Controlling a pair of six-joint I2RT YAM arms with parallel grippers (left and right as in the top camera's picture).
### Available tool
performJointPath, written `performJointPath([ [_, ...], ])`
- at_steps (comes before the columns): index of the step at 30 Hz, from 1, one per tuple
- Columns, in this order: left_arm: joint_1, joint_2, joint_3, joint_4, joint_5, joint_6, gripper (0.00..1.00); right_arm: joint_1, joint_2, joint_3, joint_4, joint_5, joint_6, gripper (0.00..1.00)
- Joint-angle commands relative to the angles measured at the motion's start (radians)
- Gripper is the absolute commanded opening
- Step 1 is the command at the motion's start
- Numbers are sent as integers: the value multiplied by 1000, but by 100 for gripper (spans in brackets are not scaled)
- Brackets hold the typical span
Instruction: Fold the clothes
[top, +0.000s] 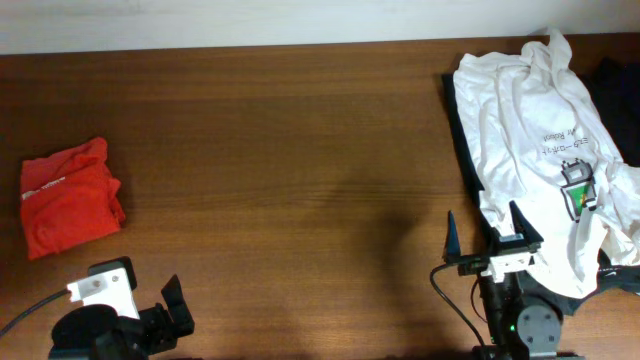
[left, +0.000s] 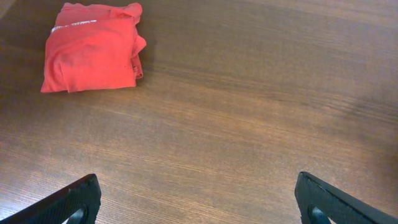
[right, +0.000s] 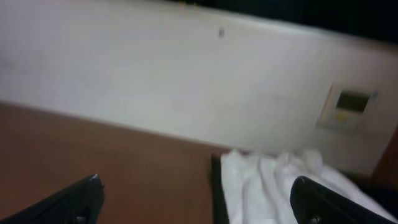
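Overhead: two tees on the table (top: 300, 150). The orange-red tee (top: 70, 198) sits at the table's left end, about midway between front and back, bunched into a rough squarish bundle. Folds are uneven, edges lumpy. A thin white strip shows along one edge, prob the lettering, unreadable. Left wrist cam shows the same bundle (left: 92, 46) flat on the wood, layers stacked, one corner puckered.

The white tee (top: 545, 150) covers the table's right end, spread out but crumpled, with long wrinkles running front to back. Small dark print mid-chest plus a small green/orange graphic below it, both too small to read. Dark cloth (top: 462, 130) pokes out under its left side and front edge; can't tell what it is. The tee's right side is cut off by the frame.

Left gripper (left: 196, 186) is at the table's front-left edge, jaws fully spread, nothing between them, only bare wood below. Well apart from the orange-red tee.

Right gripper (top: 485, 232) is at the table's front-right edge, jaws wide, holding nothing. One finger overlaps the white tee's hem from above; contact or not, can't tell.

Right wrist cam is blurred and tilted up: mostly wall (right: 155, 81), a wall plate (right: 349, 102), and a patch of white tee low in frame. Both arm bases are cropped at the bottom.
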Motion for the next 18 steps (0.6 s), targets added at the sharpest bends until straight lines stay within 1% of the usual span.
performJointPath([
  [1, 1, -4, -2, 2, -8, -9, 99, 3, -11, -5, -119, 12, -13, 99],
  [2, 1, -4, -2, 2, -7, -9, 99, 3, -11, -5, -174, 11, -12, 99],
  [3, 1, -4, -2, 2, -8, -9, 99, 5, -10, -5, -187, 16, -5, 99],
  [18, 1, -4, -2, 2, -8, -9, 99, 5, -8, -5, -186, 13, -5, 99],
])
